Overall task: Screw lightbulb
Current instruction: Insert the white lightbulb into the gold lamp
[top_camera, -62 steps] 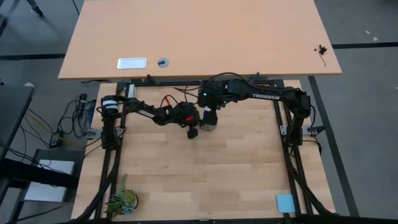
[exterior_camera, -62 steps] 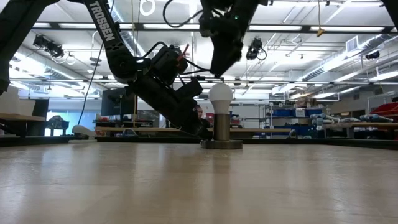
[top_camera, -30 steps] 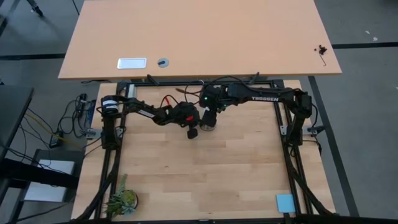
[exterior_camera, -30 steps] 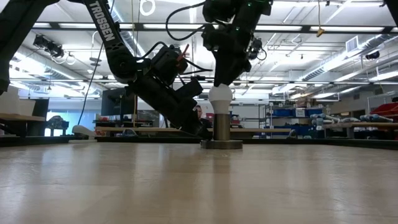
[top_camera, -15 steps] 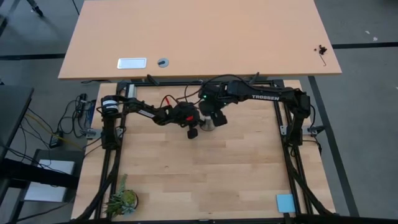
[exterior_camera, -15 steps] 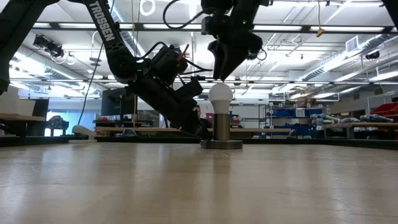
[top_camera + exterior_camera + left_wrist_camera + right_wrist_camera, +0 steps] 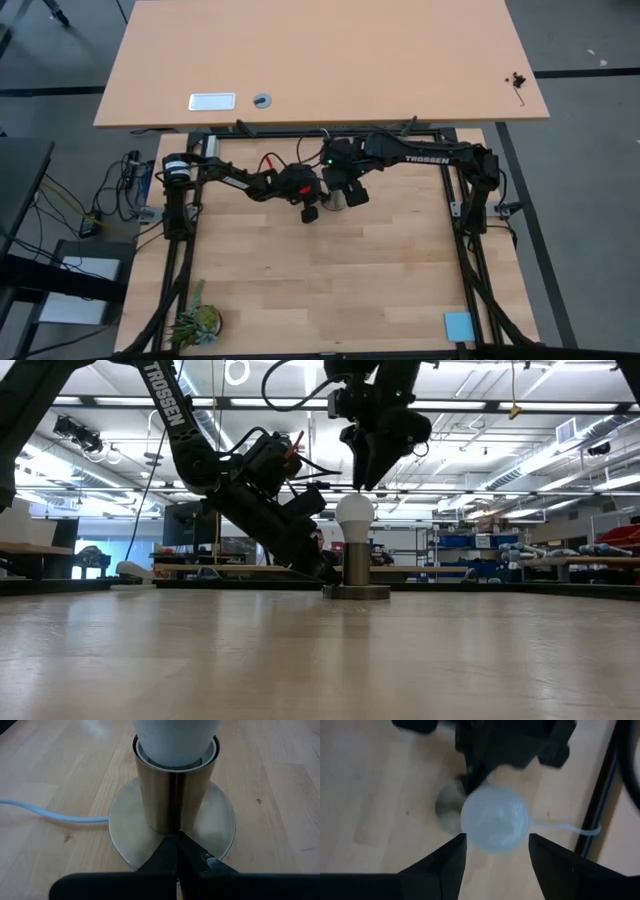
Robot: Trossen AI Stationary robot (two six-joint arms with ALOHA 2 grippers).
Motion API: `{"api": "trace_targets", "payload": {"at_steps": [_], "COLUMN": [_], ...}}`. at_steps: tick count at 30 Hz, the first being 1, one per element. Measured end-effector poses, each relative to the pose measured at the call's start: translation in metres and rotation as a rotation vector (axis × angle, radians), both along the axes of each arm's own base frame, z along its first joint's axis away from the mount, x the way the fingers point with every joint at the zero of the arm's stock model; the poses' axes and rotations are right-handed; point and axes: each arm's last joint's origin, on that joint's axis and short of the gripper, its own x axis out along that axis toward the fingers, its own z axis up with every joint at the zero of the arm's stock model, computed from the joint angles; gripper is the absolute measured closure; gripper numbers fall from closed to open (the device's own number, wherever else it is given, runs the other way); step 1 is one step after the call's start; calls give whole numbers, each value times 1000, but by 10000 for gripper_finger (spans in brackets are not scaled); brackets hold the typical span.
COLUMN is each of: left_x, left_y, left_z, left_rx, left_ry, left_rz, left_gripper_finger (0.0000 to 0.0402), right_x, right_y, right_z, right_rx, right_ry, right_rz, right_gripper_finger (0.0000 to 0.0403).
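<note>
The white lightbulb stands upright with its screw end in a metal cylinder socket on a round base, at the far middle of the table. My right gripper hovers just above the bulb, pointing down and open, one finger on either side, touching nothing; it also shows in the low view. My left gripper is shut and low at the socket's foot. The socket's white cord lies on the table. My left gripper rests its shut fingertips on the socket's round base plate, right at the foot of the metal cylinder. It comes slanting down from the table's left. The socket stands upright with its base flat on the table.
A small potted plant sits at the table's near left corner and a blue pad at the near right. A second, larger table stands beyond the far edge. The near half of the worktable is bare wood.
My right gripper, which was down on the bulb's top a second ago, has risen a little off it and turned about its wrist above the bulb. The bulb, the socket and my left gripper have stayed in place.
</note>
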Motion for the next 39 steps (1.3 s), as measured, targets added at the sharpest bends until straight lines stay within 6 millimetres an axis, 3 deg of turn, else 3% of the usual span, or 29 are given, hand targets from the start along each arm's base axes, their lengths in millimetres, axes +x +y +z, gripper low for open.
{"api": "trace_targets", "payload": {"at_steps": [9, 14, 30, 34, 39], "left_x": [0, 0, 0, 0, 0], "left_y": [0, 0, 0, 0, 0], "left_z": [0, 0, 0, 0, 0], "left_rx": [2, 2, 2, 1, 5], "left_ry": [-5, -6, -3, -3, -2], "left_rz": [0, 0, 1, 1, 8], "left_gripper_finger": [400, 400, 400, 400, 400], "right_x": [3, 6, 13, 12, 11], "right_y": [11, 0, -15, -18, -19], "right_z": [1, -3, -20, -20, -20], "right_rx": [-30, 31, 95, 147, 269], "right_ry": [-16, -35, -12, -36, -88], "right_rz": [-23, -36, -18, -183, -593], "right_gripper_finger": [147, 129, 148, 163, 167]}}
